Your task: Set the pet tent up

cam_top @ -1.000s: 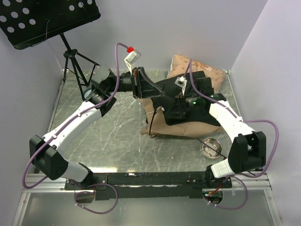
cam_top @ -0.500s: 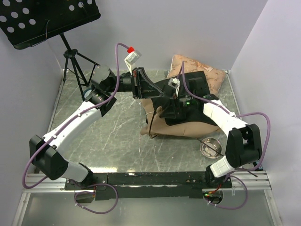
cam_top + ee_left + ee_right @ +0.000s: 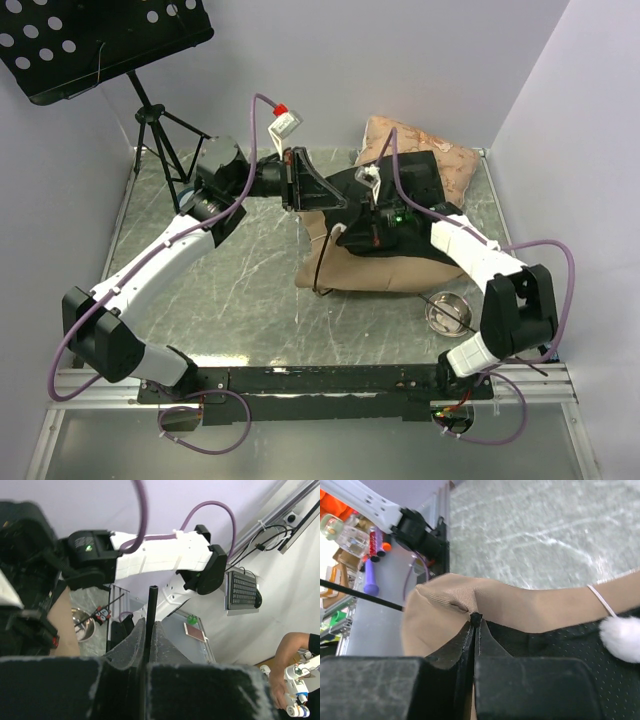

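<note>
The pet tent (image 3: 385, 265) lies collapsed right of the table's middle, tan fabric under a black base panel (image 3: 405, 180). My left gripper (image 3: 320, 192) hovers over its far left corner. In the left wrist view this gripper (image 3: 149, 630) is shut on a thin black pole (image 3: 152, 602) that stands up between the fingers. My right gripper (image 3: 345, 235) reaches across the tent to its left edge. In the right wrist view it (image 3: 476, 622) is shut on a small black tab where the tan fabric (image 3: 520, 605) bunches. A white pom-pom (image 3: 620, 637) hangs at the right.
A pinkish plush cushion (image 3: 445, 150) lies behind the tent at the back right. A metal bowl (image 3: 447, 313) sits near the right arm's base. A black music stand (image 3: 100, 40) on a tripod stands at the back left. Walls close in on both sides.
My right gripper slid left over the tent and went from open to shut on its left edge. The tan fabric there shifted slightly left. The left arm barely moved.
</note>
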Motion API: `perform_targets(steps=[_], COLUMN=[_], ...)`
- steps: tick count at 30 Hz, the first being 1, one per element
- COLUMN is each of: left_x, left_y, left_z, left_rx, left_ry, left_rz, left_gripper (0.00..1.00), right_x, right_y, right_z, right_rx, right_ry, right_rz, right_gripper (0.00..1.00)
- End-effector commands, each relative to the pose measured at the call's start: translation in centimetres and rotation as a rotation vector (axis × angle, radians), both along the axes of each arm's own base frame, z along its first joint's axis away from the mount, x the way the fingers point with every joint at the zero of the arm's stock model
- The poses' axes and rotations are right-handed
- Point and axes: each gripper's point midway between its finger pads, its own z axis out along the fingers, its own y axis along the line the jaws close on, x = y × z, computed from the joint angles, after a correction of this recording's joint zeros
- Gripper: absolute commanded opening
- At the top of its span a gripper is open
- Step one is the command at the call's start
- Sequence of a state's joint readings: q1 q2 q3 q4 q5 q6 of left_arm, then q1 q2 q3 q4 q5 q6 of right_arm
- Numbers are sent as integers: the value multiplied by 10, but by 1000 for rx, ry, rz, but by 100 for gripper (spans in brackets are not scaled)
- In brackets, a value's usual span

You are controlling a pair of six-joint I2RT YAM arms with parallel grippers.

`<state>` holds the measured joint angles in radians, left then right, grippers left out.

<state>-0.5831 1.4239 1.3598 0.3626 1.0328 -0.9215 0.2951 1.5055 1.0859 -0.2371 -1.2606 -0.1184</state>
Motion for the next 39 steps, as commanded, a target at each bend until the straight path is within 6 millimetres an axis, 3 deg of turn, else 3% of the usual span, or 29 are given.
perform_targets(steps=[1,9,17,39], left_x=[4,0,-2,-15], left_y=[3,6,13,24], left_z=[-32,-64,-86,-145], left_rx=[94,200,240,361], left_ry=[117,187,247,321], left_rz=[16,17,32,19], left_gripper=[1,1,1,1], right_x=[-17,-30,-27,-12], right_y=[3,3,2,-6], right_z=[58,100,130,168], right_rx=[118,194,254,358], right_ry=[-126,-107,-97,-4], right_rz=[66,79,55,-48], right_gripper=[0,0,0,0])
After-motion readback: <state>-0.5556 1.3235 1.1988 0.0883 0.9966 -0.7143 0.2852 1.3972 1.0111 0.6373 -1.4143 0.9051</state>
